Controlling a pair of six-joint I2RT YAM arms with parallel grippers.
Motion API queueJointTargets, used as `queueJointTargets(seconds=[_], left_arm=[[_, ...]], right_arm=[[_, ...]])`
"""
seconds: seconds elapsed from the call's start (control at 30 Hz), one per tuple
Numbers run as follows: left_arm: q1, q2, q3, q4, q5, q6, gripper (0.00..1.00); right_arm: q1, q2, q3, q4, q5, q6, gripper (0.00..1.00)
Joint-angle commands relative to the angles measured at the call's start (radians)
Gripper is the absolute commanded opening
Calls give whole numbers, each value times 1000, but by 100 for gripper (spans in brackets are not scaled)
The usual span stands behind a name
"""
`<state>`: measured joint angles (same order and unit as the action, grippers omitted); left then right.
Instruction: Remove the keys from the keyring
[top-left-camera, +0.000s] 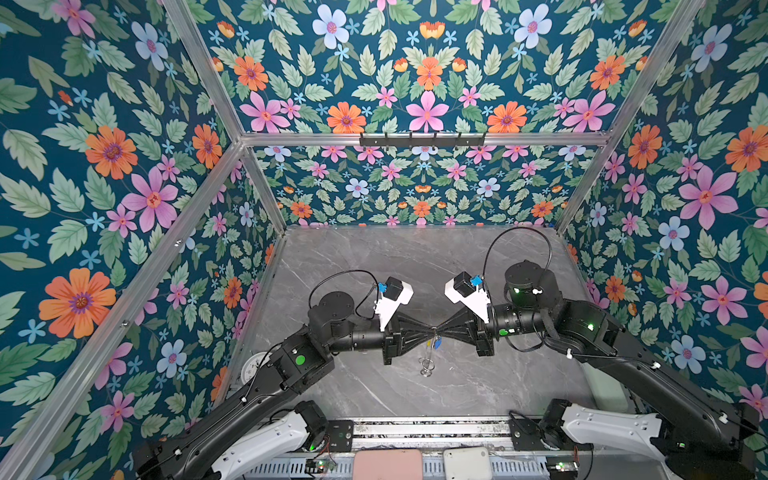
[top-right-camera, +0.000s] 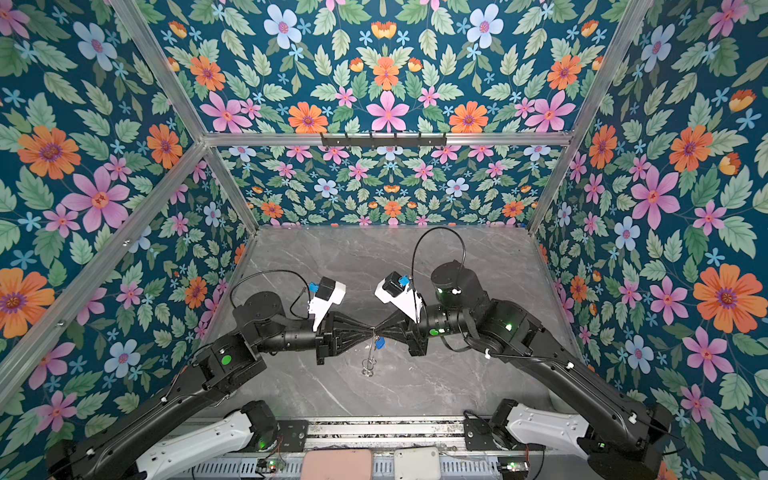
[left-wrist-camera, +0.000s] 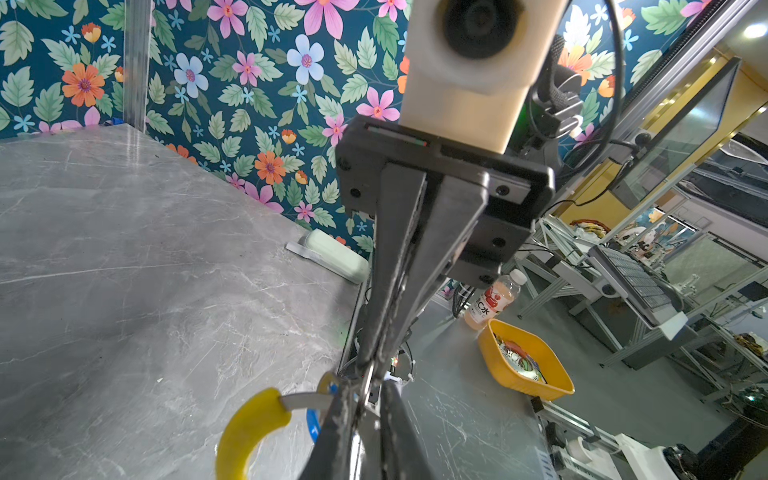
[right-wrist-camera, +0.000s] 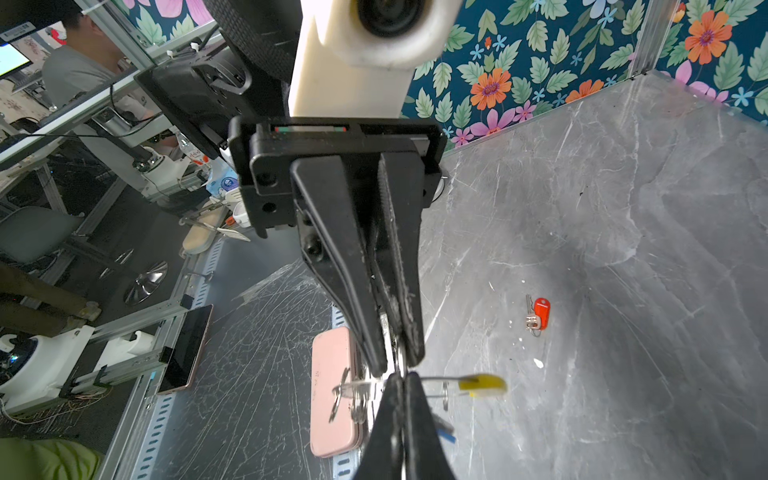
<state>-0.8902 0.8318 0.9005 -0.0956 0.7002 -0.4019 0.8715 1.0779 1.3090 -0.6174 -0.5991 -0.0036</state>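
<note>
Grey-silver thin keyring with one yellow-headed key on it, held in the air above the grey marble-patterned desk (top-left-camera: 374, 266) between two black hands that meet tip to tip. Right hand (left-wrist-camera: 370, 365): fingers pressed together on the ring's wire. Left hand (right-wrist-camera: 393, 362): fingers set almost together, pinching a small silver loop (right-wrist-camera: 400, 352) at the ring's rim; whether that loop belongs to a key cannot be told. Small key with a red plastic tag (right-wrist-camera: 537, 312): lies flat on the desk, well apart from the ring and free of it, so this part of the task reads as done. Small key with a blue plastic tag (top-right-camera: 379, 343): hangs just below the meeting fingertips, apparently threaded on the ring, with further silver loops dangling lower. Remaining work, as judged: slide the yellow-headed key and the blue-tagged key round and off the ring, then set them down. Progress stands at roughly a third.
</note>
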Motion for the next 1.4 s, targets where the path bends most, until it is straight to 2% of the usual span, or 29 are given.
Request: queueJointTargets(seconds=[0.0,0.07,0.47,0.6,0.67,0.7,0.77,0.83,0.93,1.1,1.37], left_arm=[[1,4,9,-6,12,19,11],[1,4,9,-4,10,20,8],[1,16,36,-41,7,39,10],[0,20,40,-42,5,44,1],[0,15,29,-25,-4,42,0],[1,12,19,-6,-12,34,0],[1,0,-12,56,-29,12,0],[0,-15,-37,100,-50,0,0],[0,-48,-83,181,-90,-19,0],[1,-99,-155,317,-150,-59,0],[0,-106,-231,504,-115,-133,0]], right_arm=[[1,3,10,-12,8,-16,0],[1,6,14,-17,10,-19,0],[1,28,47,-65,16,-39,0],[1,33,57,-70,22,-38,0],[1,27,51,-49,36,-24,0],[1,24,46,-36,39,-17,4],[1,10,33,6,61,2,22],[2,-11,14,52,75,18,37],[1,-67,-54,167,125,55,49],[2,-175,-219,363,187,94,52],[1,-210,-374,553,119,146,55]])
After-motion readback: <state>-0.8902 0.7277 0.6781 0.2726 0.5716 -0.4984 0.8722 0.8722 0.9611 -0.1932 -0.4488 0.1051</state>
